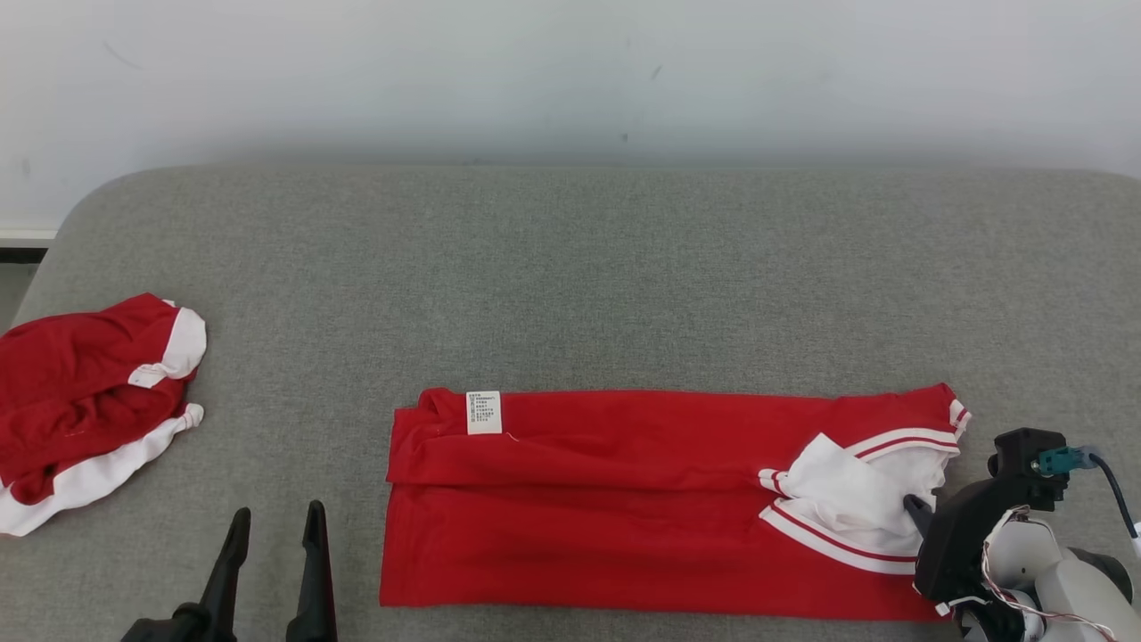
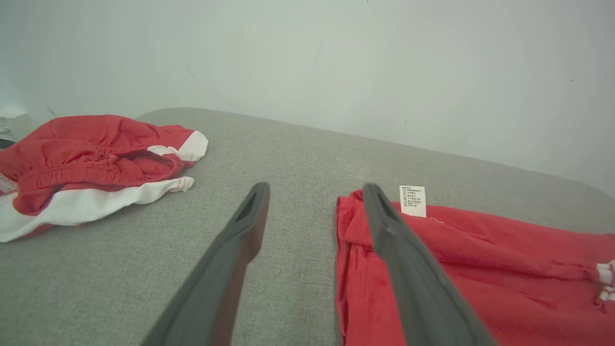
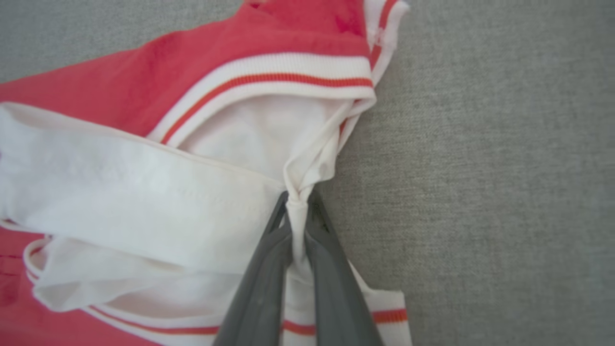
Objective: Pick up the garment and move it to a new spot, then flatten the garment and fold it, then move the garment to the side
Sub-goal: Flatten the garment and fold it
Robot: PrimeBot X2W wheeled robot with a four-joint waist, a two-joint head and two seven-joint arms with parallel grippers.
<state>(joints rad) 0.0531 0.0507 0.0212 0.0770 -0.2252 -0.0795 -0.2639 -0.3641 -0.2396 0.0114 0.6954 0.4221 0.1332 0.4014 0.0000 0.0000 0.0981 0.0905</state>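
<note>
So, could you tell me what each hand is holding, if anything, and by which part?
The right hand pinches the red garment by a bunched white fold at its collar end. The left hand is open, holding nothing.

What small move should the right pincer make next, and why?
Probably the right pincer, shut on a twist of white fabric at the garment's collar end, should lift slightly and carry it toward the label end. The garment lies long and flat, so a crosswise fold seems due; the left pincer hangs open.
</note>
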